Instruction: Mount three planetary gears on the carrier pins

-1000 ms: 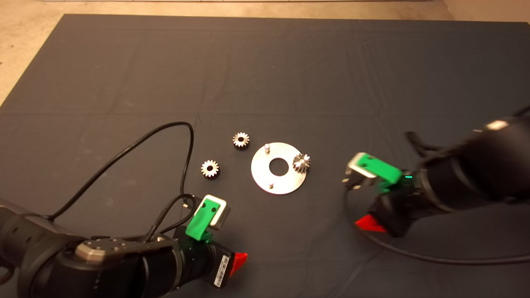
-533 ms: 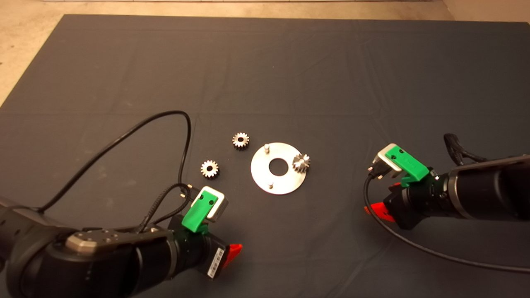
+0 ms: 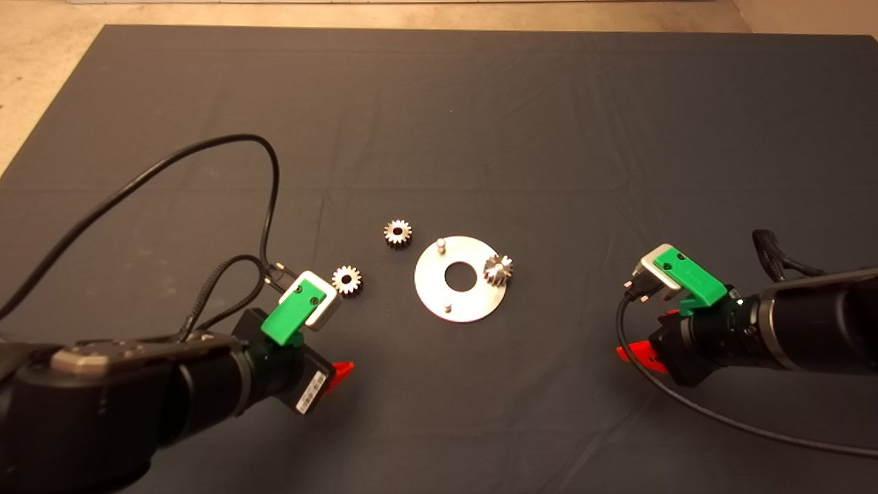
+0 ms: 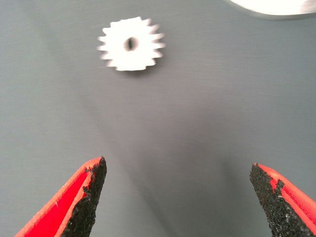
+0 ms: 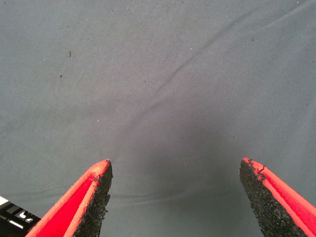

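Observation:
The shiny steel disc (image 3: 425,288) lies at mid-mat. Two bare carrier pins stand on it, one at the back (image 3: 442,243) and one at the front (image 3: 447,307). One planetary gear (image 3: 499,269) sits at the disc's right edge where the third pin stands; it looks slightly tilted. Two loose gears lie on the mat to the left of the disc, one farther back (image 3: 398,232) and one nearer (image 3: 347,280). My left gripper (image 3: 337,374) is open and empty, just in front of the nearer gear (image 4: 131,43). My right gripper (image 3: 630,353) is open and empty over bare mat, well to the right of the disc.
A black cable (image 3: 206,147) loops over the mat behind my left arm. Another cable (image 3: 720,418) trails across the mat under my right arm. The mat's far edge meets a beige floor (image 3: 411,12). The disc's rim (image 4: 276,7) shows in the left wrist view.
My left gripper has moved left and back towards the nearer loose gear. My right arm has drawn back to the right, away from the disc. The gears and the disc have not moved.

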